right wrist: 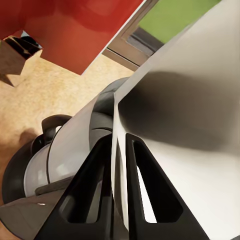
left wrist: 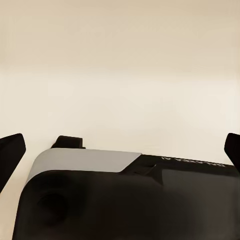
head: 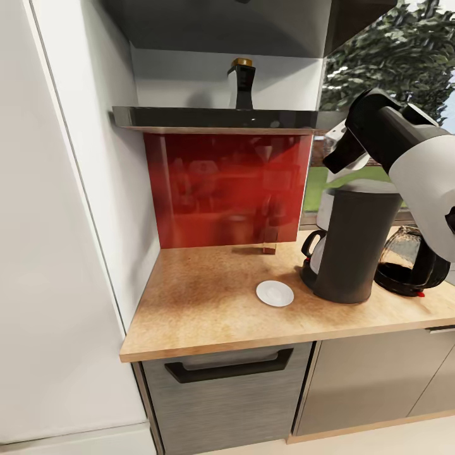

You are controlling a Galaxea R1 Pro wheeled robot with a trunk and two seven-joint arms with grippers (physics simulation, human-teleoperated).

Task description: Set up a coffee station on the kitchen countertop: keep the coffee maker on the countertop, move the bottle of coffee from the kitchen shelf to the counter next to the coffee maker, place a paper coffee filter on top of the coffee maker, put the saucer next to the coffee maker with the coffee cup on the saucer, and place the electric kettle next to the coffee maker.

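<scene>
The black coffee maker [head: 344,246] stands on the wooden countertop [head: 208,303], with its carafe below my fingers in the right wrist view [right wrist: 45,165]. My right gripper [right wrist: 119,145] hangs just above the machine's top, shut on a white paper coffee filter [right wrist: 175,100], whose thin edge is pinched between the fingers. A white saucer [head: 275,294] lies bare to the left of the machine. Behind the machine on its right sits the glass electric kettle [head: 411,262]. The dark coffee bottle [head: 241,85] with a gold cap stands on the shelf [head: 215,119]. My left gripper [left wrist: 120,145] is open, facing a beige surface.
A red glossy backsplash [head: 221,189] backs the counter, and a small brown object [head: 268,243] stands against it. A white tall panel [head: 57,221] bounds the counter on the left. My right arm [head: 417,164] reaches in over the kettle. A drawer with a black handle [head: 230,366] sits below.
</scene>
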